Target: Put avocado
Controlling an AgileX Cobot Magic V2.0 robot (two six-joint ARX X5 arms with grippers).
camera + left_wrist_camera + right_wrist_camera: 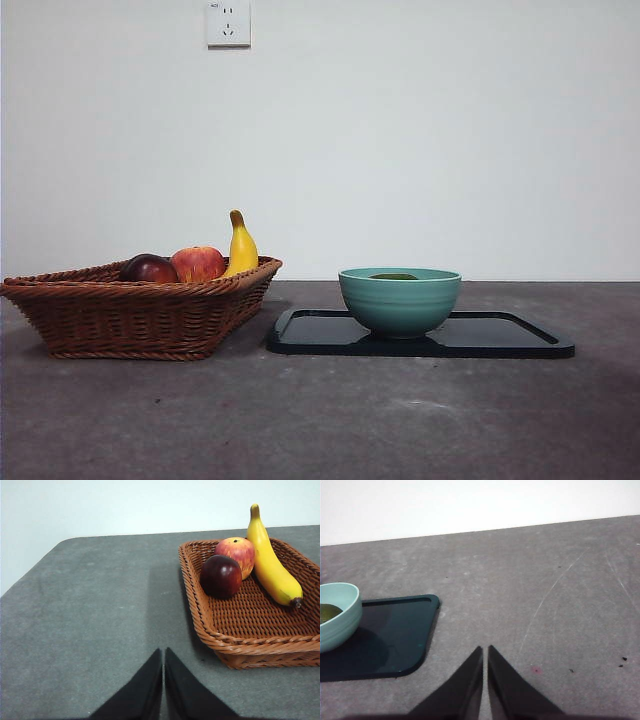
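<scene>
Both pincers, left (163,680) and right (485,680), hang closed and empty over the counter (320,420); avocado (394,276) lies in the bowl (400,305).

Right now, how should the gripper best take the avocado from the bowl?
Probably from straight above. The avocado lies low inside the teal bowl, only its green top showing over the rim, so the wall blocks any side approach. Grip across its rounded upper part.
</scene>
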